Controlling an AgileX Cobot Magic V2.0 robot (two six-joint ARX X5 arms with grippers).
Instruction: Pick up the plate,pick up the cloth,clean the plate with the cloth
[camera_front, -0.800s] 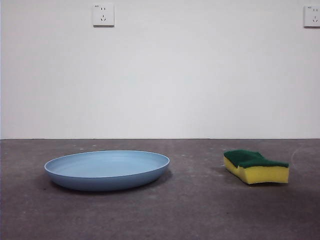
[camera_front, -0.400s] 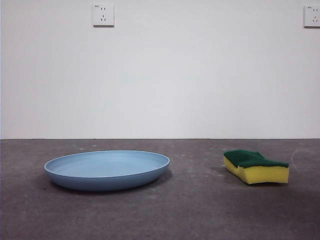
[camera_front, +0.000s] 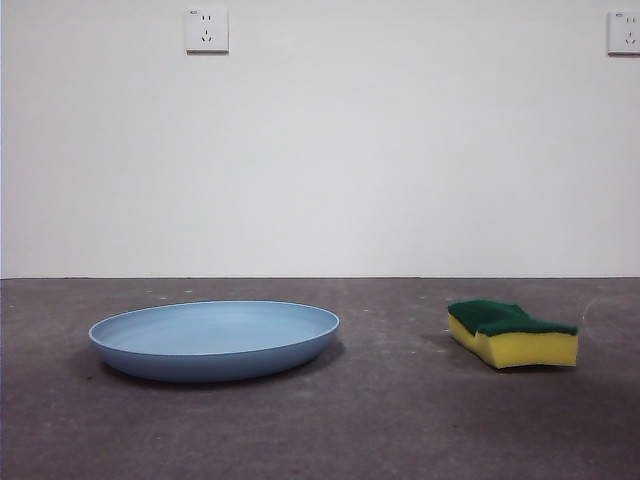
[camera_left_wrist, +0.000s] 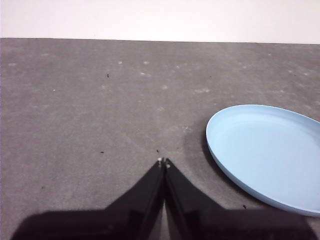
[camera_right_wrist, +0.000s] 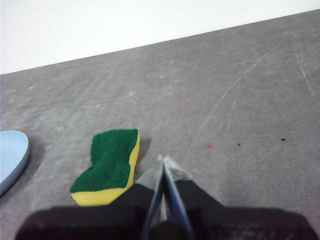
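Observation:
The light-blue plate (camera_front: 215, 338) lies flat on the grey table at the left of the front view. It also shows in the left wrist view (camera_left_wrist: 265, 152), beside my left gripper (camera_left_wrist: 163, 162), which is shut, empty and apart from the plate. The cloth is a yellow sponge with a green scouring top (camera_front: 512, 332), lying at the right of the front view. In the right wrist view the sponge (camera_right_wrist: 107, 165) lies close beside my right gripper (camera_right_wrist: 163, 160), which is shut and empty. Neither arm shows in the front view.
The grey table top (camera_front: 400, 400) is scuffed and speckled. A white wall stands behind it with two sockets (camera_front: 206, 29) high up. The plate's edge (camera_right_wrist: 10, 157) shows at the side of the right wrist view.

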